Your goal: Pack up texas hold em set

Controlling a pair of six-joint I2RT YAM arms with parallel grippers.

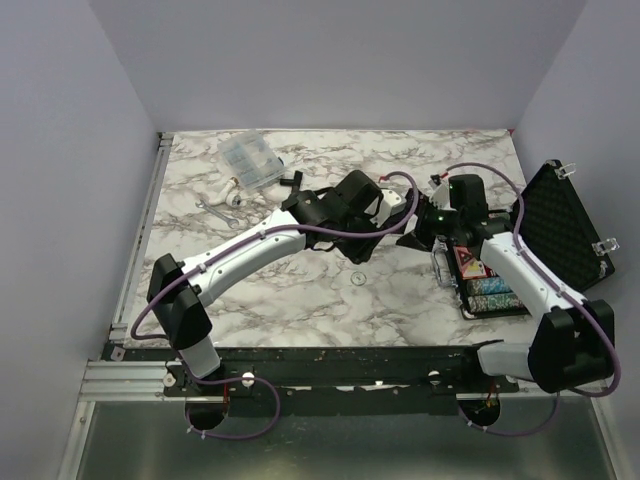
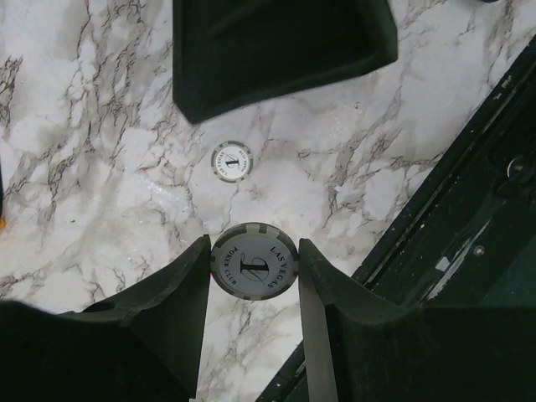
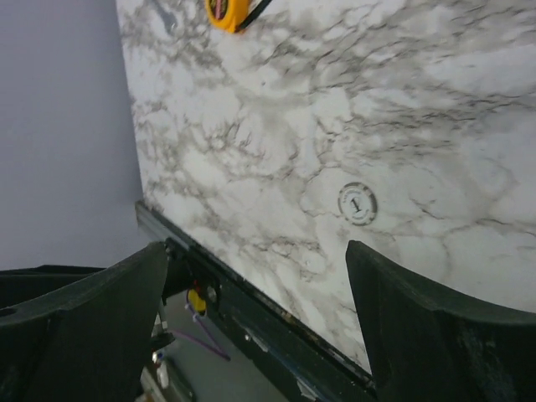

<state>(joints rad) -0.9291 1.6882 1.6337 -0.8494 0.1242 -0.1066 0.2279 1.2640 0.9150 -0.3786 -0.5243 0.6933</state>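
The left end effector (image 2: 254,245) is clenching a white chip (image 2: 254,262) over the bench (image 2: 84,167) just beside the case (image 1: 562,222), the right end effector (image 3: 255,251) is hovering released near the case, and next it's looking like handing that chip over to the right end effector.
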